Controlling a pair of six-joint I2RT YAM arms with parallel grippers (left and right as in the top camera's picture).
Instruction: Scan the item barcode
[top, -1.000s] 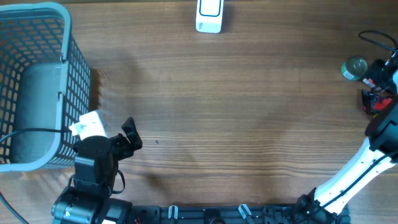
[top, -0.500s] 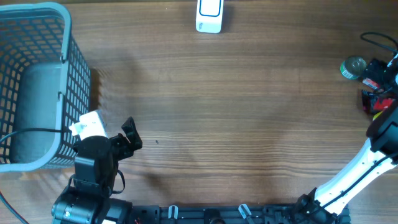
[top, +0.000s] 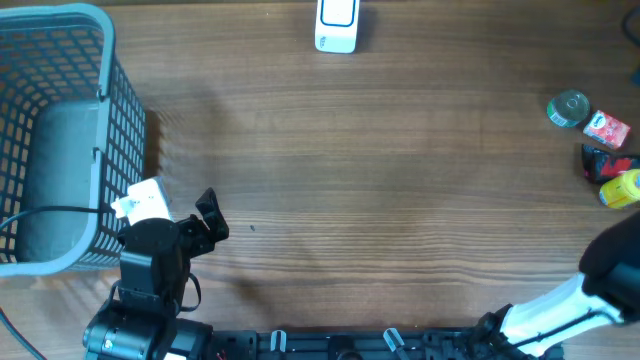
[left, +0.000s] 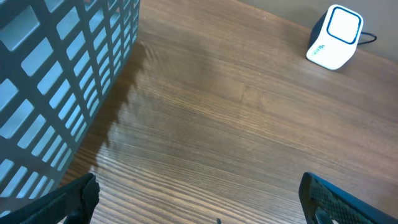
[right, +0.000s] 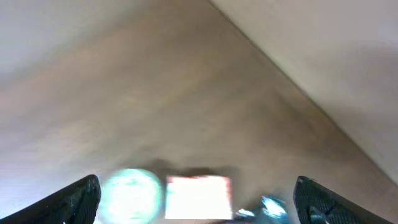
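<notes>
The white scanner (top: 336, 25) with a blue-rimmed face stands at the table's far edge; the left wrist view has the scanner (left: 336, 37) at its upper right. Items lie in a cluster at the right edge: a green round can (top: 568, 108), a red-and-white packet (top: 607, 130), a dark red-marked item (top: 600, 160) and a yellow item (top: 622, 188). My right gripper (right: 199, 202) hangs open above the blurred can (right: 130, 194) and packet (right: 198, 196), holding nothing. My left gripper (top: 210, 215) is open and empty beside the basket, with bare wood between its fingers (left: 323, 198).
A blue-grey mesh basket (top: 60, 140) fills the left side, its wall (left: 56, 74) close to my left gripper. The right arm's white link (top: 560, 300) crosses the bottom right corner. A black cable runs across the basket to the left gripper.
The right gripper has opened and pulled back off the item cluster, leaving the overhead view. The red-and-white packet and the yellow item now lie uncovered. The left arm has not moved.
</notes>
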